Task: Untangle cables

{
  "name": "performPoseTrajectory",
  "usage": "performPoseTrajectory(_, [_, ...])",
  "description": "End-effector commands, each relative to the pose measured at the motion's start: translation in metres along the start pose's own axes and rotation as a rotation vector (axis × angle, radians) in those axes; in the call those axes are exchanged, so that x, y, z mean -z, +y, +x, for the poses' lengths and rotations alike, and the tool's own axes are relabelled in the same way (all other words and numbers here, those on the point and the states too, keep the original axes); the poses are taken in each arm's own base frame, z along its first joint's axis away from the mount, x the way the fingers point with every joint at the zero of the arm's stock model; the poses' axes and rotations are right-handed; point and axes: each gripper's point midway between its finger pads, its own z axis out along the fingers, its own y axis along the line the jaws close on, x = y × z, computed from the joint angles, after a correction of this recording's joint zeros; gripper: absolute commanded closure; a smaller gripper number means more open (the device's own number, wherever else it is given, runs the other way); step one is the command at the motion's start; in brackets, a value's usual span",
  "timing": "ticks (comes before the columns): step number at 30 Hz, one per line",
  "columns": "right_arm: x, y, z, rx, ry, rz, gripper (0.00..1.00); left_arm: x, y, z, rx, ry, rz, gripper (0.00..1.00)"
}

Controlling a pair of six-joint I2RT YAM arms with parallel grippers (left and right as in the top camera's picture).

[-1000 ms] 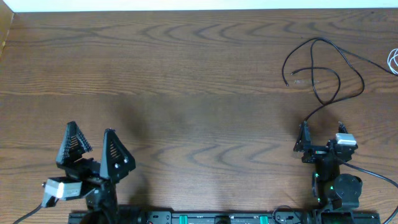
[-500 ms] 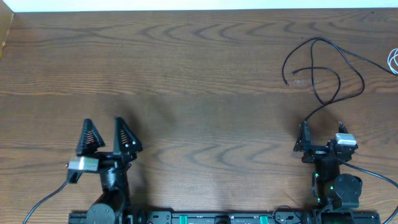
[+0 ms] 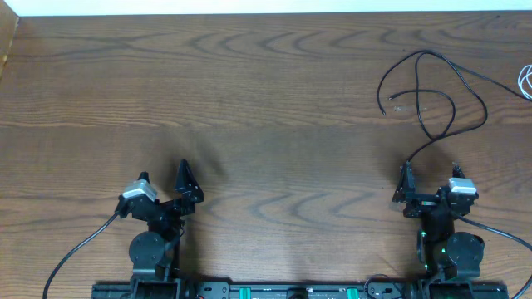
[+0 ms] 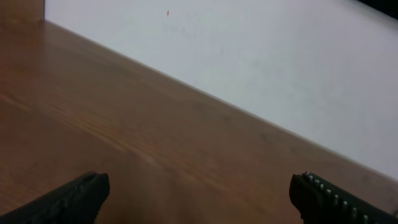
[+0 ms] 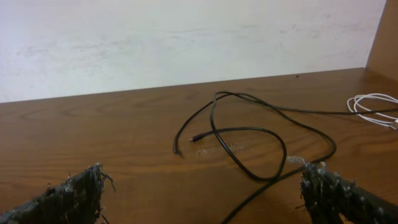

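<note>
A thin black cable (image 3: pixel 424 54) lies in loose crossed loops at the far right of the table. One strand runs down toward my right gripper (image 3: pixel 430 172). In the right wrist view the black cable (image 5: pixel 249 129) loops ahead of the right gripper (image 5: pixel 202 186), which is open. One strand passes low between the fingers, near the right fingertip (image 5: pixel 314 180), ungripped. A white cable (image 3: pixel 525 81) shows at the right edge, and the white cable (image 5: pixel 373 99) is coiled at the far right. My left gripper (image 3: pixel 162 172) is open at the front left, far from the cables. The left gripper (image 4: pixel 199 186) holds nothing.
The brown wooden table (image 3: pixel 249 100) ends at a white wall (image 5: pixel 186 37) along the back. A wooden side panel (image 5: pixel 382 37) stands at the right end. Both arm bases sit on the rail (image 3: pixel 291 291) at the front edge, with thin black leads trailing from the wrist cameras.
My left arm has swung rightward and folded back over its base, the gripper staying open. The right arm and the cables have not moved.
</note>
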Motion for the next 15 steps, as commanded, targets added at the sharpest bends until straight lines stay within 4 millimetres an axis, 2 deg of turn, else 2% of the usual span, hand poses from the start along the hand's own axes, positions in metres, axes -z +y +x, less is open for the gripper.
performPoseTrajectory(1, [0.000, 0.002, 0.000, 0.009, -0.001, -0.007, 0.01, 0.000, 0.002, 0.012, -0.051, 0.045, -0.003, 0.02])
performPoseTrajectory(4, [0.000, 0.002, 0.000, 0.009, -0.001, -0.007, 0.01, 0.002, -0.008, 0.027, -0.145, 0.113, 0.070, 0.02])
performPoseTrajectory(8, [0.000, 0.002, 0.000, 0.009, -0.001, -0.007, 0.01, 0.004, -0.022, 0.031, -0.262, 0.125, 0.159, 0.02])
performPoseTrajectory(15, [0.000, 0.002, 0.000, 0.009, -0.001, -0.007, 0.01, 0.004, -0.022, 0.030, -0.284, 0.123, 0.163, 0.02])
